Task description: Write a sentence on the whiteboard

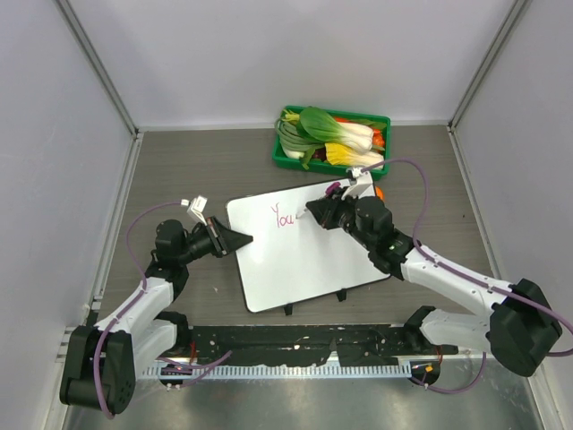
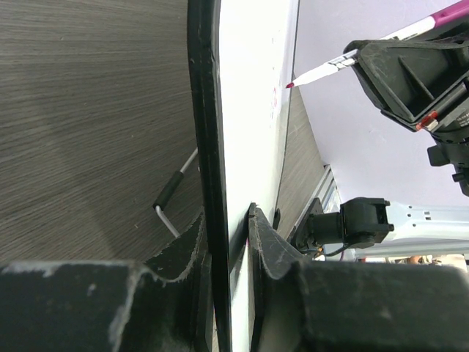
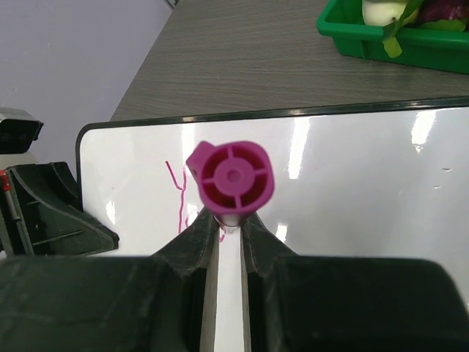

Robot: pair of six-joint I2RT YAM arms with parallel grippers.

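Observation:
The whiteboard [image 1: 304, 255] stands propped up at a slant mid-table, turned slightly. On its far left part the sentence [image 1: 284, 216] reads "You" in thin pink strokes. My left gripper [image 1: 242, 238] is shut on the board's left edge; in the left wrist view its fingers [image 2: 256, 227] pinch the black rim of the whiteboard [image 2: 253, 88]. My right gripper [image 1: 315, 211] is shut on a white marker with a magenta end [image 1: 333, 189], just right of the word. The marker's tip [image 2: 290, 86] hovers at the surface. In the right wrist view the marker's end [image 3: 233, 176] hides the tip, with pink strokes [image 3: 178, 198] beside it.
A green bin [image 1: 285, 159] of bok choy and other vegetables stands behind the board, with a small orange thing [image 1: 380, 192] next to it. Two black clips [image 1: 288, 310] stick out from the board's near edge. A wire leg [image 2: 174, 192] shows under the board. Grey walls enclose the table.

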